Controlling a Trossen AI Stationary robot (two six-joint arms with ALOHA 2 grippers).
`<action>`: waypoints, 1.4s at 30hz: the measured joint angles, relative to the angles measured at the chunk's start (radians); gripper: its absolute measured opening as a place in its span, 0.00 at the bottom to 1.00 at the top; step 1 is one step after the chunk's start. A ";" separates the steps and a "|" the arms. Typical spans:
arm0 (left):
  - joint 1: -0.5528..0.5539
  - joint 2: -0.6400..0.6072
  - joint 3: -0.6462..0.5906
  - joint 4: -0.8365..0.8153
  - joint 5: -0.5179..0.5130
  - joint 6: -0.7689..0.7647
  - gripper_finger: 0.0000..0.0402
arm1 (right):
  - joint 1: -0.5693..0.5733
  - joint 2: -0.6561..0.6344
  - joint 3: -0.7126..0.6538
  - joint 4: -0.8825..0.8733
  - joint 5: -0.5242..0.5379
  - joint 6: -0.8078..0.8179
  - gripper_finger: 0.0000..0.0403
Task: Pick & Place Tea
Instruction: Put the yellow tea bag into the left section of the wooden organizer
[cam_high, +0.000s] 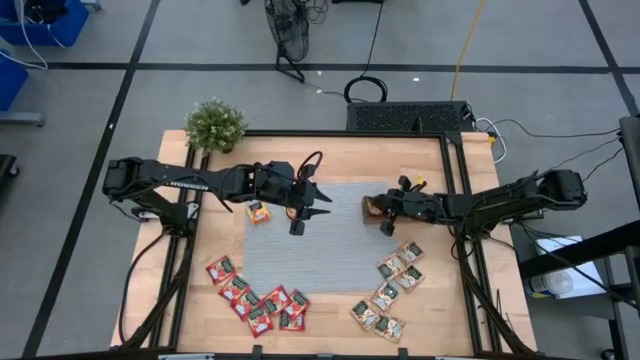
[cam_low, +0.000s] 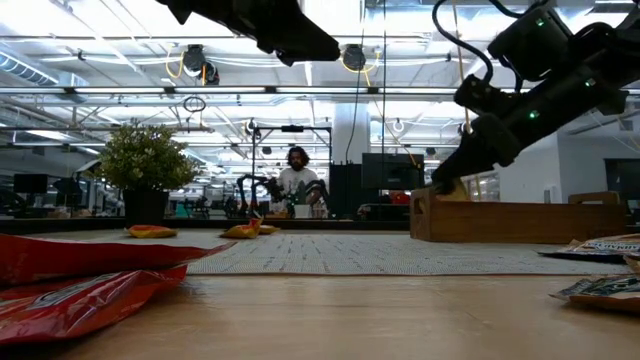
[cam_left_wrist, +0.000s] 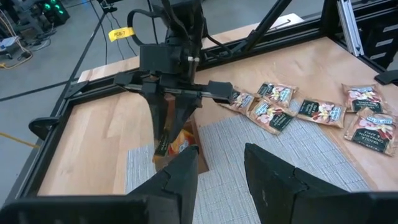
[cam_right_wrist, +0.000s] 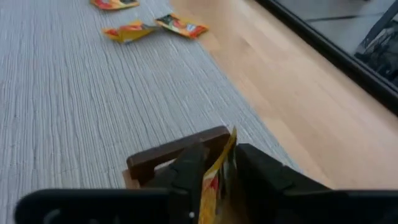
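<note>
My right gripper (cam_high: 385, 212) hangs over the small brown wooden tray (cam_high: 371, 205) at the grey mat's (cam_high: 330, 245) right edge, opening around an orange-yellow tea sachet (cam_right_wrist: 224, 152). My left gripper (cam_left_wrist: 221, 171) hovers open above the mat's left part (cam_high: 308, 212), touching nothing. A few orange-yellow sachets (cam_high: 258, 211) lie at the mat's left edge. Red sachets (cam_high: 255, 298) lie flat on the wood near the front left. Pale and dark green sachets (cam_high: 390, 290) lie at the front right. My right gripper is letting go of the orange-yellow sachet between its two fingers, one beside each flat face; the sachet's edge (cam_right_wrist: 229, 144) shows past the fingertips. The fingers (cam_left_wrist: 163, 127) come from above, slanting from the table's right. The sachet's lower part (cam_left_wrist: 181, 142) is inside the tray (cam_left_wrist: 202, 160).
A potted plant (cam_high: 214, 125) stands at the far left corner. Black frame rails (cam_high: 455, 200) run along the table's sides. The middle of the mat lies bare between the two grippers. A person (cam_low: 297, 180) sits far behind the table.
</note>
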 joint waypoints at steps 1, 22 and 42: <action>0.000 0.000 0.000 -0.002 0.000 0.000 0.34 | 0.000 0.000 0.000 0.005 0.013 -0.006 0.25; 0.000 0.000 0.000 -0.007 0.000 -0.003 0.34 | -0.001 0.016 0.267 -0.448 -0.067 -0.092 0.29; 0.000 0.000 0.000 -0.012 -0.002 0.019 0.34 | -0.070 0.403 0.595 -0.954 -0.395 -0.203 0.00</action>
